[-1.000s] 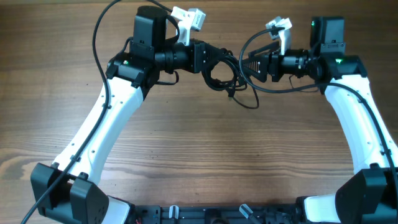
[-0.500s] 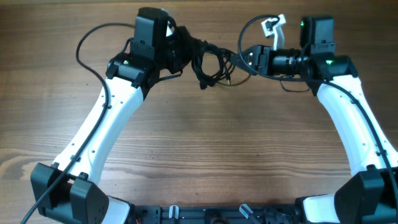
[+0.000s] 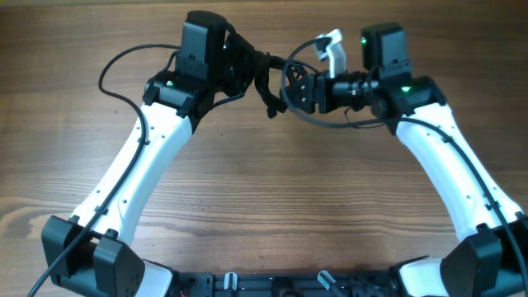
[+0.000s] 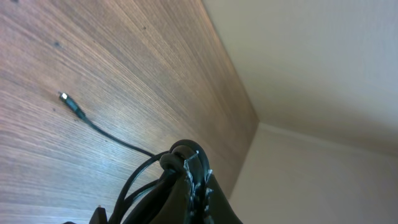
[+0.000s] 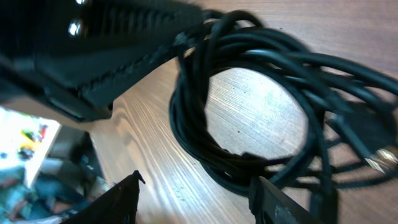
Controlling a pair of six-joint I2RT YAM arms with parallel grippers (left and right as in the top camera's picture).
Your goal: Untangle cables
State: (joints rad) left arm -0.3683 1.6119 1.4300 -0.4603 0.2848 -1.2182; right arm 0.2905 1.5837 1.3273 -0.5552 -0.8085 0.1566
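Note:
The cables (image 3: 270, 89) are a bundle of thin black looped cords hanging from my left gripper (image 3: 252, 69), which is shut on them at the far middle of the table. In the left wrist view the shut fingers (image 4: 186, 163) pinch the loops (image 4: 140, 186), and one strand with a plug end (image 4: 67, 99) trails on the wood. My right gripper (image 3: 295, 91) is open right beside the bundle. In the right wrist view its fingers (image 5: 198, 182) are spread just below the coil (image 5: 205, 143), with a silver-tipped plug (image 5: 382, 158) at the right.
The wooden table (image 3: 272, 198) lies under both arms. Thicker black arm wires arc by the left arm (image 3: 115, 70) and under the right wrist (image 3: 338, 124). The table's far edge and a pale wall (image 4: 323, 81) show in the left wrist view.
My left gripper has turned and drawn the bundle back. My right arm has swung left, bringing its open gripper up against the bundle.

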